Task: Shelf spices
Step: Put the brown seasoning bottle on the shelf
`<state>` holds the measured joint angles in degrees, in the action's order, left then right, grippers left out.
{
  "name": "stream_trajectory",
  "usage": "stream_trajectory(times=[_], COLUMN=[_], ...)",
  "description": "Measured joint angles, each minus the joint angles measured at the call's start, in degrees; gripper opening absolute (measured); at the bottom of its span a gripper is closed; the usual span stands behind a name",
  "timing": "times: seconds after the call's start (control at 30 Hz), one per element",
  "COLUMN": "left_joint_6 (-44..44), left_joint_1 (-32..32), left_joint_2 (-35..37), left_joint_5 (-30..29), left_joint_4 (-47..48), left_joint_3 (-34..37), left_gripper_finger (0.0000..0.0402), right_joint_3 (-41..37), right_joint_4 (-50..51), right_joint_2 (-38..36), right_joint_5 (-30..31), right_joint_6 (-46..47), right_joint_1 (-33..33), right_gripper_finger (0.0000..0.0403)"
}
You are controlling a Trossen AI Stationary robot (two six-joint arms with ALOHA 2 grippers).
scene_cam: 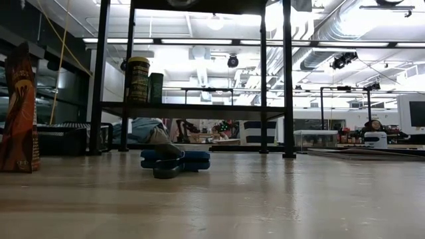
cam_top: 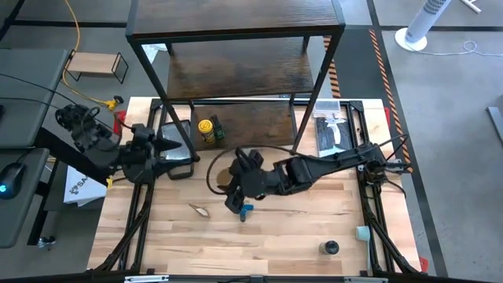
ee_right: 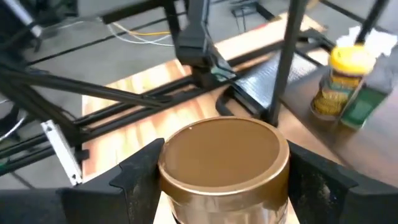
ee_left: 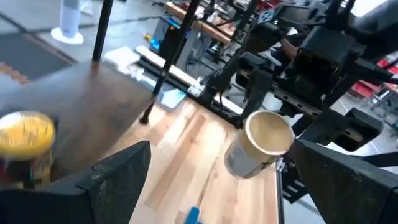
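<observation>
**Q:** Which step are you on?

**A:** Start with the shelf (cam_top: 236, 47): its lowest board already carries the yellow-lidded jar (cam_top: 206, 128) with a dark green box (cam_top: 218, 127) touching it. Your right gripper (ee_right: 221, 180) is clamped on the tan-lidded jar (ee_right: 221, 155), holding it over the middle of the table (cam_top: 275, 236), near the shelf's front edge. So I judge you are mid-carry, jar number two on its way in.

**Q:** And your other arm?

**A:** Your left gripper (ee_left: 217, 186) is drawing back by the shelf's front left post, fingers spread wide with nothing between them.

**Q:** What does the next move call for?

**A:** You should pass the jar between the front posts, keep it upright, and set it down beside the yellow one without nudging it. The black-lidded jar (cam_top: 329, 248) waits near the table's front edge; the blue plastic piece (cam_top: 246, 210) lying under your gripper is not yours to shelve.
</observation>
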<state>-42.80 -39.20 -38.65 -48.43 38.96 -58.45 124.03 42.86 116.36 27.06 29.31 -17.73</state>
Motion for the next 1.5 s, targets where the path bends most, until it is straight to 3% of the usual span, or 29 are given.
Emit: stream_trajectory(times=[0.27,0.37,0.53,0.7,0.87,1.1,1.33,1.5], left_joint_6=[-10.5,-11.1,-11.1,-11.1,-10.8,-8.9,-6.5,-6.5], left_joint_1=[-5.3,-5.7,-5.7,-5.7,-5.7,-5.7,-5.7,-5.7], left_joint_2=[4.6,4.9,5.3,6.1,7.6,9.4,9.7,9.7], left_joint_5=[-3.9,-4.6,-4.0,-1.0,1.0,1.4,1.8,1.8], left_joint_4=[0.7,0.8,0.8,1.5,1.4,0.6,0.2,0.2], left_joint_3=[7.6,8.2,8.2,8.2,8.1,8.1,8.1,8.1], left_gripper_finger=[0.0385,0.0385,0.0385,0.0385,0.0385,0.0385,0.0385,0.0385], right_joint_3=[-17.1,-23.0,-28.1,-32.6,-38.0,-39.6,-39.6,-39.6], right_joint_4=[-19.8,-27.0,-30.0,-34.3,-50.6,-61.3,-62.8,-63.8], right_joint_2=[0.0,0.0,-0.7,-0.9,-0.9,-0.9,-0.9,-0.9], right_joint_5=[4.4,12.1,26.9,32.1,37.1,36.5,24.8,22.3], right_joint_6=[11.0,12.8,15.1,15.7,9.6,-4.6,-8.9,-11.4], right_joint_1=[-2.1,-0.7,3.6,6.6,8.9,13.9,18.7,19.9], right_gripper_finger=[0.0269,0.0269,0.0268,0.0268,0.0268,0.0268,0.0268,0.0268])
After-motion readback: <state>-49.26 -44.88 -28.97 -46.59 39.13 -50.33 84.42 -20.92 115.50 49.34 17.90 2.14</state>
